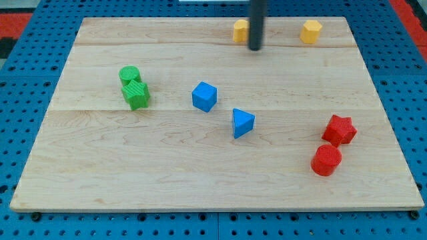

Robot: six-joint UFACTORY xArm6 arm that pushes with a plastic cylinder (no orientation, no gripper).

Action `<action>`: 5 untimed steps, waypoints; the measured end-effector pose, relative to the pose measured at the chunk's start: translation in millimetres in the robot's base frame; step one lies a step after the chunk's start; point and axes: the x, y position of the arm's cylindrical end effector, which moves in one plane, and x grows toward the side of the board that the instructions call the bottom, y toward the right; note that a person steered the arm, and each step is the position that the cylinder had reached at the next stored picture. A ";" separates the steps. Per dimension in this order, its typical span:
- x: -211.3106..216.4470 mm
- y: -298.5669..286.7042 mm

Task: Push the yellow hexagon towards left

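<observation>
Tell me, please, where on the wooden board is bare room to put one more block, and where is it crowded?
Bare: the wide strip along the view's bottom, below the blue blocks; also the top-left corner above the green blocks. Crowded: the top edge, where my tip stands between two yellow blocks, and around the red blocks.

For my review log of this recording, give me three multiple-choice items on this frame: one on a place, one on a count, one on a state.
1. Where is my tip?
A. Between the two yellow blocks near the view's top
B. Beside the red blocks
C. Left of the green blocks

2. How many blue blocks lie on the wooden board?
A. One
B. Two
C. Three

3. How do the two green blocks stand?
A. Far apart
B. Touching, one just above the other in the view
C. Off the board

Answers:
1 A: the rod ends between the left yellow block and the right yellow hexagon-like block.
2 B: a blue cube and a blue wedge-shaped block.
3 B: the green cylinder meets the green ridged block.
</observation>
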 end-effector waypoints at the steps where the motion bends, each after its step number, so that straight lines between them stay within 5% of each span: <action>1: 7.6 75.0; 3: -24.7 116.1; 5: -34.7 52.0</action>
